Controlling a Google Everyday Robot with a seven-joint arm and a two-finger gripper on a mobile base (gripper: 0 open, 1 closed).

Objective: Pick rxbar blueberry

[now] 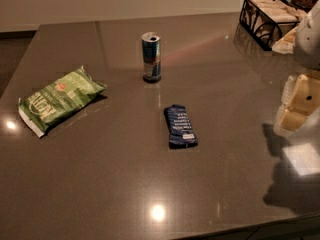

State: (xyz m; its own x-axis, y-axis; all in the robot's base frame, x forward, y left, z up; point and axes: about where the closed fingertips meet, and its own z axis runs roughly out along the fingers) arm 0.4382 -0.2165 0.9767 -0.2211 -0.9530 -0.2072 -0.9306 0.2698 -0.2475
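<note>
The rxbar blueberry (180, 126) is a small flat dark-blue bar with white lettering. It lies flat near the middle of the grey counter, its long side running away from me. My gripper (297, 104) shows as cream-coloured parts at the right edge of the view, above the counter and well to the right of the bar. It touches nothing that I can see. The white arm (310, 34) rises behind it.
A blue-silver drink can (151, 57) stands upright behind the bar. A green chip bag (58, 99) lies at the left. A black wire basket (267, 14) with packets sits at the back right. The counter's front edge (240, 229) runs along the bottom.
</note>
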